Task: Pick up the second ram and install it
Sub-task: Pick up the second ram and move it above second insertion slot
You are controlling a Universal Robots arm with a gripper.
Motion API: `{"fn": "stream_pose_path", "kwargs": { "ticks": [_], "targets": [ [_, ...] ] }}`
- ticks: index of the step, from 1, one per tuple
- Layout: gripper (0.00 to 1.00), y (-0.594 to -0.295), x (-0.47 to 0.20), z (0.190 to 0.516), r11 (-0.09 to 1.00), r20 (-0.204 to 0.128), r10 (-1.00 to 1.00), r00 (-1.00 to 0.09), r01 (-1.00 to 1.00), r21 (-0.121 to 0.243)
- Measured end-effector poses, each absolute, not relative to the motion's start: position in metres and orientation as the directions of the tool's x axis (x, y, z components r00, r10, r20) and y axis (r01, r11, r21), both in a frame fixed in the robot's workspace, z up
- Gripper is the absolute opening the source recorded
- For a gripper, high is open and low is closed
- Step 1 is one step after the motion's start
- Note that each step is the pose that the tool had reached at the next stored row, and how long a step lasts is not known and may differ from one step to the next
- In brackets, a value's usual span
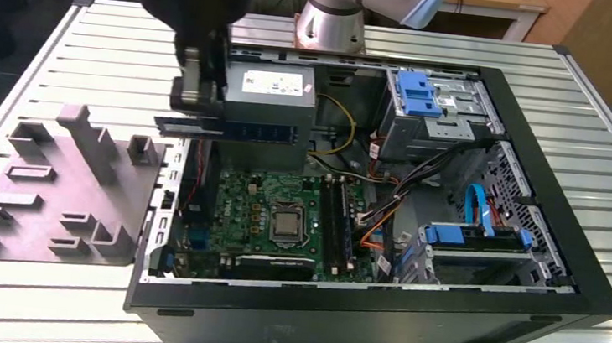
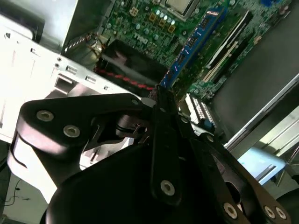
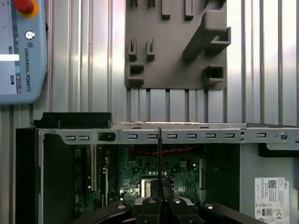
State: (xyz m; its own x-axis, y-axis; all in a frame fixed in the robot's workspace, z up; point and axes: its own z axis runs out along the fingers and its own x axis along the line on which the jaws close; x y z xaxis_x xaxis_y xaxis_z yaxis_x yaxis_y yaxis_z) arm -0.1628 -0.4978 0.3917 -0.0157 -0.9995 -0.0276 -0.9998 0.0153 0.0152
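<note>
1. In the exterior view, the gripper (image 1: pixel 197 117) hangs over the exterior view's left side of the open computer case (image 1: pixel 521 268), its fingers pressed together on the second ram (image 1: pixel 253 131). The dark-blue stick is held level and on edge, in the air. The middle part is pinched in the gripper and the rest reaches out on both sides, on the exterior view's right in front of the grey power-supply box (image 1: pixel 274 93). Below it lies the green motherboard (image 1: pixel 269 206) with its long black slots (image 1: pixel 331 220); the stick is above them, not seated. A grey fixture tray (image 1: pixel 57 190) lies on the slatted tabletop (image 1: pixel 585 72), just beside the case on the exterior view's left.

2. In the second wrist view, the black gripper (image 2: pixel 159 93) is seen from behind, both fingers (image 2: pixel 163 140) closed flat against the middle part of the second ram (image 2: pixel 189 44). The blue board with its black chips stretches away from the fingertips over the motherboard (image 2: pixel 140 28). A bundle of red and black cables (image 2: pixel 126 77) runs along the case wall beside it.

3. In the first wrist view, the second ram (image 3: pixel 160 158) is seen edge-on as a thin dark line rising from the gripper (image 3: pixel 161 201), which pinches it. Beyond it are the motherboard (image 3: pixel 140 170), the metal rim of the case (image 3: pixel 187 136) and the fixture tray (image 3: pixel 177 56) on the tabletop. A teach pendant (image 3: pixel 21 51) with a red button lies off to one side.
</note>
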Motion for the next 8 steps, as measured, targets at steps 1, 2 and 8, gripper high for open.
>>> {"fn": "stream_pose_path", "kwargs": {
  "ticks": [1,2,8],
  "targets": [
    [0.12,-0.498,-0.158,0.392,0.015,-0.028,-0.999,-0.016,-1.000,0.015],
    [0.12,-0.498,-0.154,0.392,0.015,-0.028,-0.999,-0.016,-1.000,0.015],
    [0.12,-0.498,-0.127,0.391,0.015,-0.028,-0.999,-0.016,-1.000,0.016]
  ]
}}
